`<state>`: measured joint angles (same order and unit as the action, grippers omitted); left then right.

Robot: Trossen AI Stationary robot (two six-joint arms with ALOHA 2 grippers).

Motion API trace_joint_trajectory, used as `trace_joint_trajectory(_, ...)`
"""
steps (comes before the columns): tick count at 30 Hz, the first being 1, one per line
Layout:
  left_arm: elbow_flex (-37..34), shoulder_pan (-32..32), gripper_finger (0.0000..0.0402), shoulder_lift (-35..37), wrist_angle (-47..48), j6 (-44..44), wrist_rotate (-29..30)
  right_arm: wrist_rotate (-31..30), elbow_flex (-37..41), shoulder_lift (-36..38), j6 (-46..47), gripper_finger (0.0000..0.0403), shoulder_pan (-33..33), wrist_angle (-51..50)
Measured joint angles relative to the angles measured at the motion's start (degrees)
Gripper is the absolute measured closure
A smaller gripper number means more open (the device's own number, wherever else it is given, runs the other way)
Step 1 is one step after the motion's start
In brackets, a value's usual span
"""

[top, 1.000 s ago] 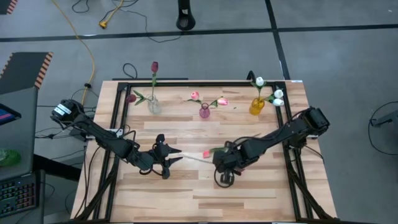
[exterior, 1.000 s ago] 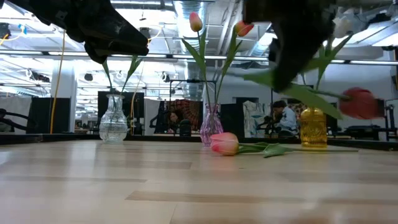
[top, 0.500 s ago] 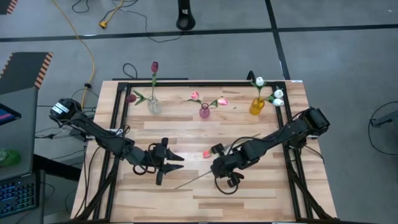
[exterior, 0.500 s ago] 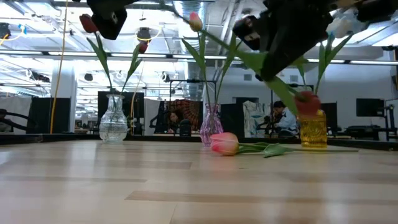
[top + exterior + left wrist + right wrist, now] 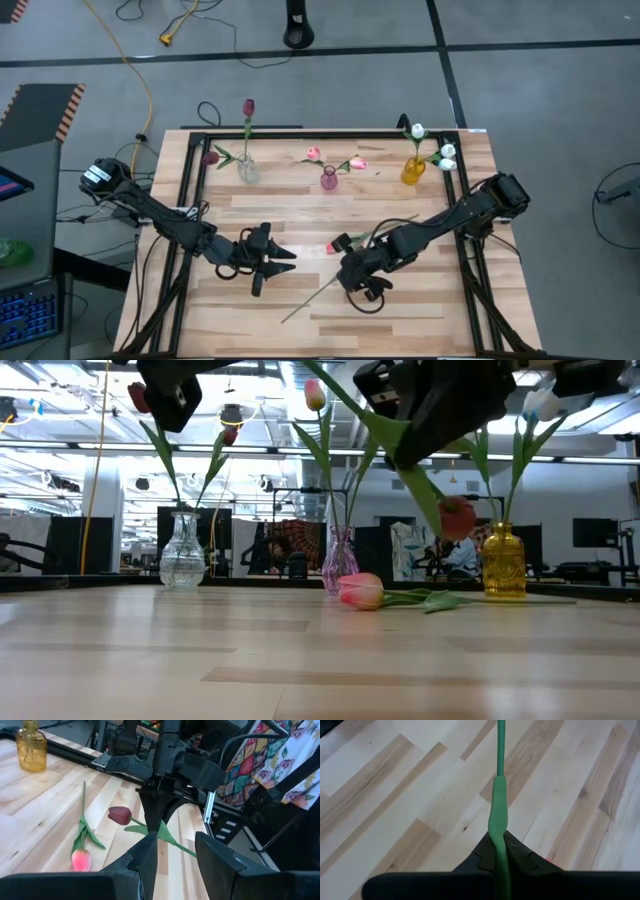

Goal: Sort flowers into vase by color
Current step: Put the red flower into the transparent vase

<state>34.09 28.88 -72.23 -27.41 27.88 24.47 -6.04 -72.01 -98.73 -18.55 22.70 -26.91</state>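
dark red tulip (image 5: 120, 815) swung higher, stem clamped in right gripper (image 5: 352, 283) jaws

A yellow cable (image 5: 143, 88) crosses the grey floor (image 5: 520, 90).

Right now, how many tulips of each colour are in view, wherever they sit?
Dark red tulips: 3 (one is held in the right gripper)
Pink tulips: 3 (one lies on the table)
White tulips: 3
Total: 9
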Motion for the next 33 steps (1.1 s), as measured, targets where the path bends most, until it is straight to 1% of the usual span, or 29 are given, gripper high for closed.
trace_joint_trajectory(4, 0.0, 0.0, 0.0283, 0.0, -0.3, 1.4, 0.2, 0.0, 0.0, 0.0, 0.0, 0.0343, 0.0, 0.0)
trace_joint_trajectory(13, 0.0, 0.0, 0.0283, 0.0, -0.3, 1.2, 1.5, 0.0, 0.0, 0.0, 0.0, 0.0261, 0.0, 0.3)
trace_joint_trajectory(16, 0.4, 0.0, 0.0283, -0.2, 0.0, 1.0, 1.7, 0.0, 0.0, 0.0, 0.0, 0.0242, 0.0, 0.4)
trace_joint_trajectory(18, 2.2, 0.0, 0.0283, -1.8, 0.0, -1.1, 1.7, 0.0, 0.0, 0.0, 0.1, 0.0235, 0.0, 0.4)
trace_joint_trajectory(22, 8.6, -0.2, 0.0283, -7.6, 1.9, -5.9, 1.5, 0.0, 0.0, 0.1, 0.2, 0.0230, 0.0, 0.0)
trace_joint_trajectory(25, 15.4, -0.6, 0.0283, -13.0, 8.9, -8.1, 1.1, 0.0, 0.0, 0.2, 3.6, 0.0234, 0.0, -0.6)
trace_joint_trajectory(29, 25.6, -1.2, 0.0283, -20.4, 21.4, -8.6, -0.3, 0.0, -2.4, 0.4, 7.4, 0.0242, 0.0, -8.7)
trace_joint_trajectory(31, 30.5, -1.3, 0.0283, -24.2, 27.8, -7.6, -0.7, 0.0, -3.9, 0.5, 9.6, 0.0244, 0.0, -14.2)
trace_joint_trajectory(33, 34.8, -1.4, 0.0283, -27.8, 32.8, -6.8, -1.1, 0.0, -5.0, 0.5, 12.0, 0.0245, 0.0, -17.4)
